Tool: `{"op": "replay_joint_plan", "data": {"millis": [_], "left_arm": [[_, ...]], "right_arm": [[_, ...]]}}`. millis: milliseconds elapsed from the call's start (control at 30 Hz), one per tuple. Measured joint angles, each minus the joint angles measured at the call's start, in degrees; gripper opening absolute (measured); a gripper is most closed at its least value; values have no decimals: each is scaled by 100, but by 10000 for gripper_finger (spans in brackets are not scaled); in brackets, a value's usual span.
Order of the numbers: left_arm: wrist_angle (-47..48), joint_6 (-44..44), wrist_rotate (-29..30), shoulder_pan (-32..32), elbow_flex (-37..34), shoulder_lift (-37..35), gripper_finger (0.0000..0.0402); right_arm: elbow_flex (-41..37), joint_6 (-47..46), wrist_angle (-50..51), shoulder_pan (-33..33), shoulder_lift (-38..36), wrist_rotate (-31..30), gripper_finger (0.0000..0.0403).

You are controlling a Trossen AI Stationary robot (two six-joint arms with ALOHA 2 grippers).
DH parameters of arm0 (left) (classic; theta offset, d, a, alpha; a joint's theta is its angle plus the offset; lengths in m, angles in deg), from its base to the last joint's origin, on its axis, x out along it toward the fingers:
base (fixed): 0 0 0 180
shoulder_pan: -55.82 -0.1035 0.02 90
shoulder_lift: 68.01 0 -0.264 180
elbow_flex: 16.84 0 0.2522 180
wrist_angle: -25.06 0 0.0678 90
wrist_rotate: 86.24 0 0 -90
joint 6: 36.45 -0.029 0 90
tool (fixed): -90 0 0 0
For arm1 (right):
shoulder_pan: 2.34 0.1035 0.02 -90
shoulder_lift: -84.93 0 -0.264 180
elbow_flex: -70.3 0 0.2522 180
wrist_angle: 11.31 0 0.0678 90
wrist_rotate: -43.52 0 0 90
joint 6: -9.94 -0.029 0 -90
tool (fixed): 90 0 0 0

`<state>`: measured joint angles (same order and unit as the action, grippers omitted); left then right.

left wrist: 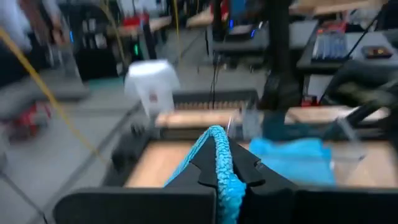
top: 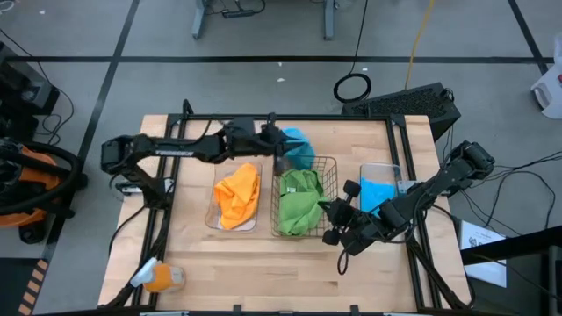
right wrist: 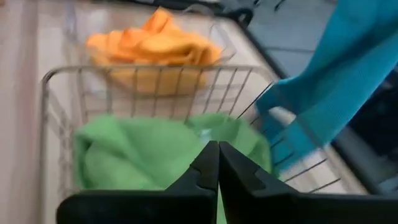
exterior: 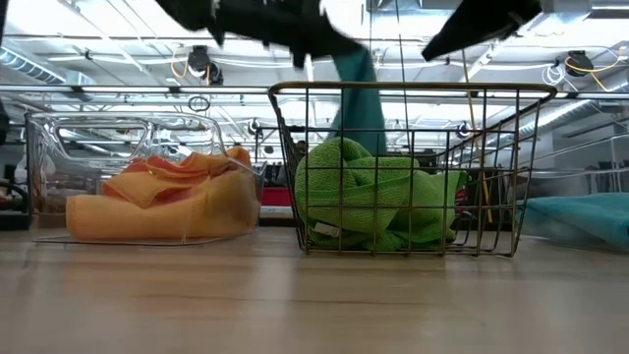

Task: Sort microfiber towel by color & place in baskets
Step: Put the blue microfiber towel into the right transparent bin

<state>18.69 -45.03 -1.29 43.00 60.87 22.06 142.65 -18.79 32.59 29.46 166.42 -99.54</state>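
The left gripper [top: 283, 139] was clenched on a blue towel [top: 297, 147], which hung from its fingers in the air just beyond the far rim of the wire basket [top: 330, 167]; the left wrist view showed the cloth [left wrist: 222, 165] pinched between the two dark fingers, and in the low view it [exterior: 356, 93] dangled behind that basket's top rail. The right gripper [top: 341, 230] hovered at the near corner of the wire basket on the side of the blue-filled bin, its fingers pressed together with nothing between them, as the right wrist view showed [right wrist: 217, 163]. Inside the wire basket lay the bunched green towels [top: 299, 200]. On one side of it, touching or nearly so, stood a clear basket [top: 213, 211] holding the orange-yellow towels [top: 239, 195]. On the opposite side stood the other clear basket [top: 379, 168] with a second blue towel [top: 378, 193] in it. Well away from the wire basket, at the table's [top: 255, 263] near corner on the left arm's side, lay a small orange-and-white object [top: 156, 277].
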Motion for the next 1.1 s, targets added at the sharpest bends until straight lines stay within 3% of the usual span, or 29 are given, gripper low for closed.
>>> {"op": "replay_joint_plan", "data": {"millis": [267, 667, 867, 1100], "left_arm": [[1, -586, 383, 1069, 262, -930, 4], [537, -840, 410, 1950, 266, -1715, 3], [667, -930, 407, 2119, 266, -1717, 2], [877, -986, 403, 2321, 264, -1714, 2]], "right_arm": [[0, 364, -380, -223, -197, -413, 31], [2, 131, -926, -299, -101, -712, 192], [2, 1393, -2347, -623, 359, -672, 271], [2, 3462, -4930, -1097, 925, 1046, 312]]}}
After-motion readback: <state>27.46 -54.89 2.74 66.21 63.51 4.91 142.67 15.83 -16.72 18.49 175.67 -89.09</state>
